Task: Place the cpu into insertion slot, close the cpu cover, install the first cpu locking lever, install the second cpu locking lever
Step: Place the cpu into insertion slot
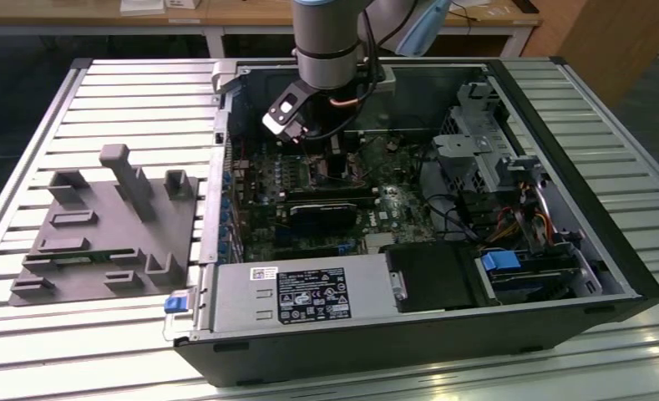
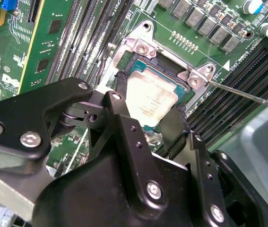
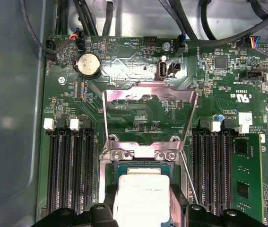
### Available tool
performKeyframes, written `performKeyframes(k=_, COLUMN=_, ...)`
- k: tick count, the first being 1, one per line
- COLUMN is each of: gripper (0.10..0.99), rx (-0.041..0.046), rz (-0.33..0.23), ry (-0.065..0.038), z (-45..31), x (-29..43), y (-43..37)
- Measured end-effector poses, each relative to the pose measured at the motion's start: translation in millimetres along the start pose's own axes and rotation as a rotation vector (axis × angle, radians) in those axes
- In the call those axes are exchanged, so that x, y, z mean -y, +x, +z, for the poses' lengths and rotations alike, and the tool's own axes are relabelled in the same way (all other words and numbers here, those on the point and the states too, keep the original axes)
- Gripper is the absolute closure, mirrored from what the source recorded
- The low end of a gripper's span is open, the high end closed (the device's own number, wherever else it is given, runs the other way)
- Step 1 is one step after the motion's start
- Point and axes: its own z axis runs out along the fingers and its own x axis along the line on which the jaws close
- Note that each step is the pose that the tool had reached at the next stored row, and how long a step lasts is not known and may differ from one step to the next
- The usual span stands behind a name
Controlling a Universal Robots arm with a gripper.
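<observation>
Slatted metal table holding an open black computer case that lies on its side, with pale wooden furniture behind it at twelve o'clock in the exterior view. At nine o'clock from the case, on the exterior view's left, sits a grey moulded tray with posts and pockets. Inside the case, a silver power supply runs along the six o'clock edge. A green motherboard covers the floor.

A grey robot arm comes down from twelve o'clock into the far half of the case.

In both wrist views the gripper is low over the motherboard. Its black fingers are narrow, closed against two opposite edges of the cpu, a flat square chip with a dull silvery top. The cpu sits directly over the insertion slot, whose black rim shows just past the chip's far edge. Whether the chip is fully seated cannot be told.

In the first wrist view the cpu cover, a thin metal frame with a square window, stands swung up and open beyond the slot. A thin wire locking lever angles up beside the slot, unlatched. Long black memory slots run along both sides, and a round coin battery lies beyond the cover.
</observation>
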Motion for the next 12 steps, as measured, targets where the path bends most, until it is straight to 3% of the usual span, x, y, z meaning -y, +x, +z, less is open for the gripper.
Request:
performKeyframes(k=8, gripper=0.545, rx=0.0000, rz=0.000, ry=0.000, z=-0.5, x=-0.1, y=0.0)
performKeyframes(k=9, gripper=0.478, rx=0.0000, rz=0.000, ry=0.000, z=-0.6, x=-0.1, y=0.0)
performKeyframes(k=12, gripper=0.478, rx=0.0000, rz=0.000, ry=0.000, z=-0.8, x=-0.1, y=0.0)
